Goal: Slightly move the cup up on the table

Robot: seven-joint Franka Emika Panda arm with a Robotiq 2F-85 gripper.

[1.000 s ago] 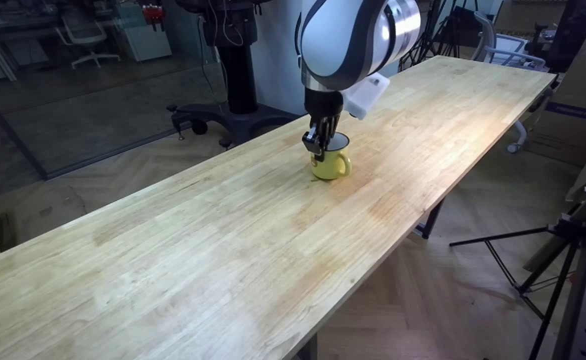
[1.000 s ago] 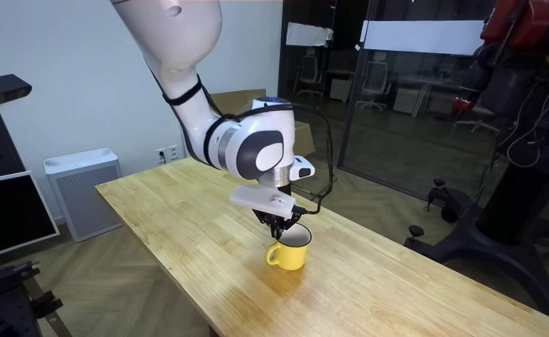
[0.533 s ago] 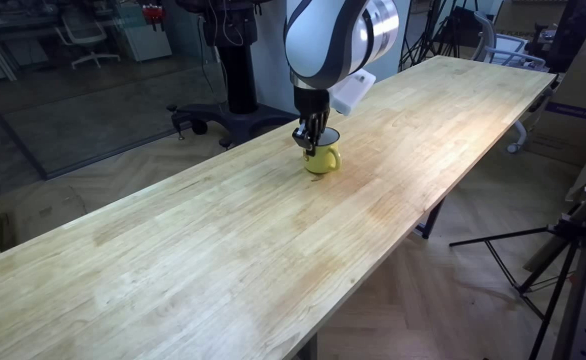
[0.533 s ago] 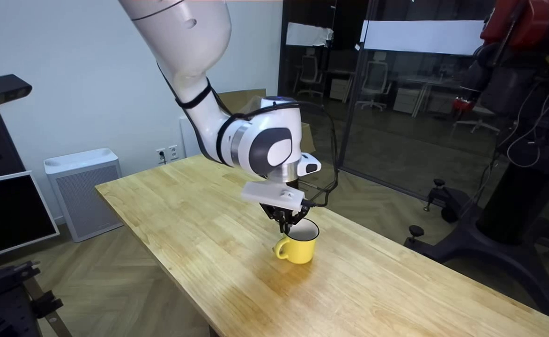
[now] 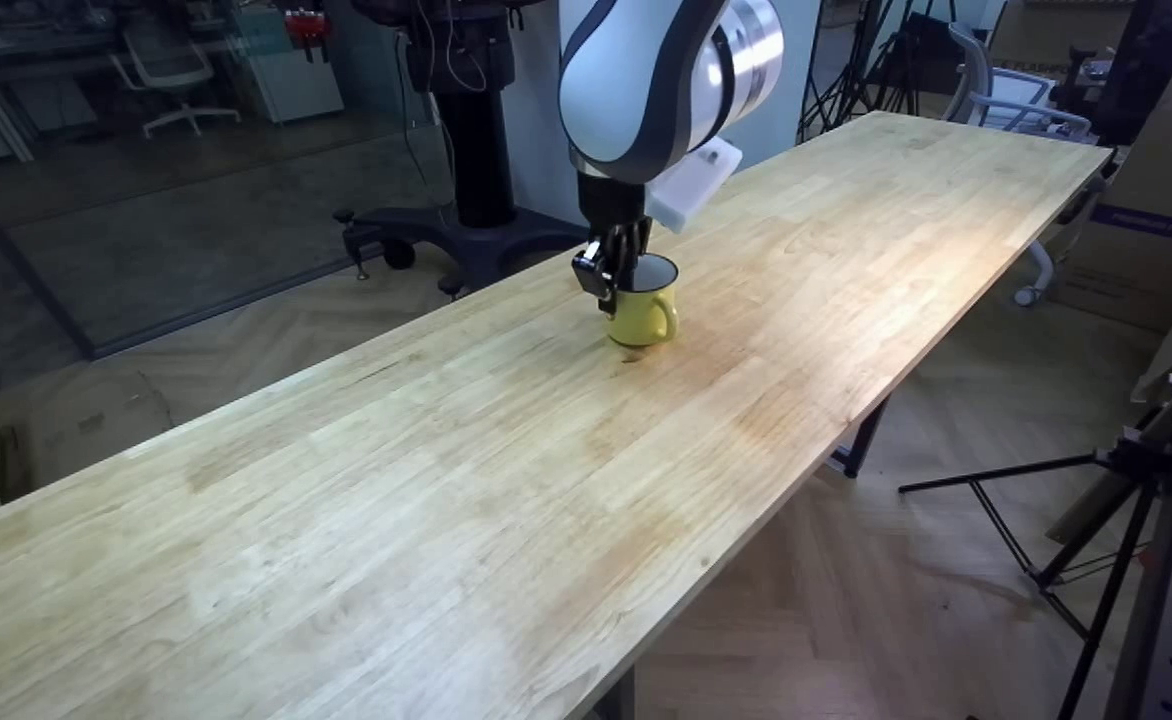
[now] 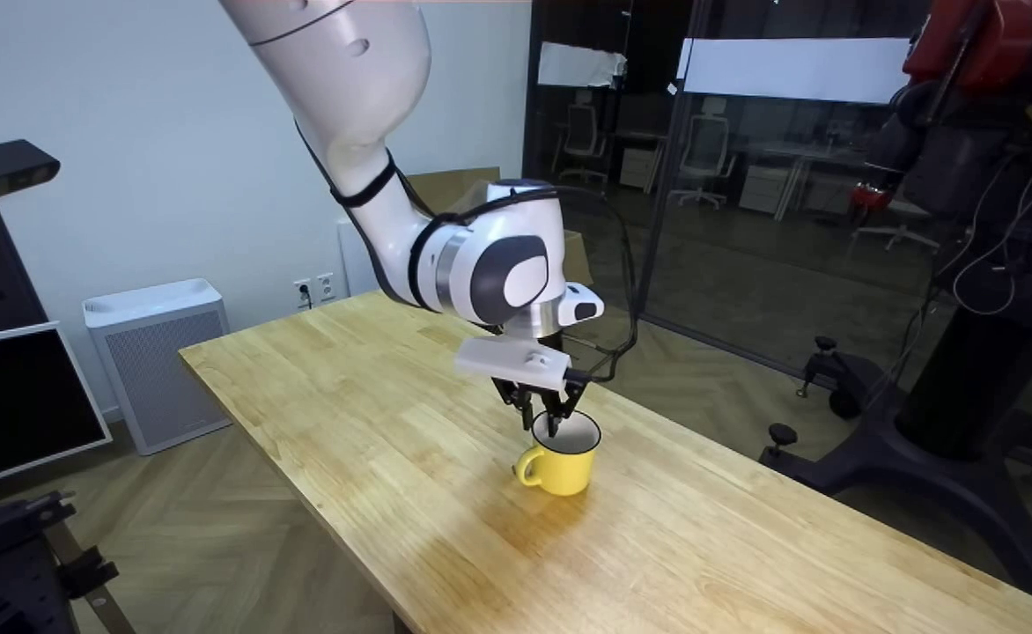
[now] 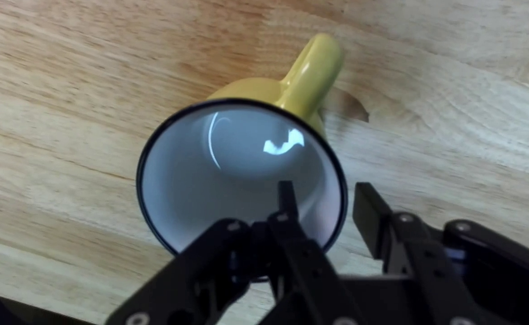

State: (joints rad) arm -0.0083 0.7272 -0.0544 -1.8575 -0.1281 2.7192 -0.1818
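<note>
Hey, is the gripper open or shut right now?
Open: in the wrist view, the gripper straddles the mug rim with its fingers apart.

In both exterior views the worktop (image 5: 506, 450) is bright against a dim glass wall (image 6: 745, 255). In the wrist view, white glare shines inside the cup (image 7: 237, 162); the hand (image 7: 325, 198) is dark, slightly blurred.

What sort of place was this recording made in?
Probably a robotics lab within an office: a white-and-grey jointed robot arm hangs above a long light-wood table, a black column stand on casters is nearby, and white swivel chairs show through a dark glass wall.
</note>
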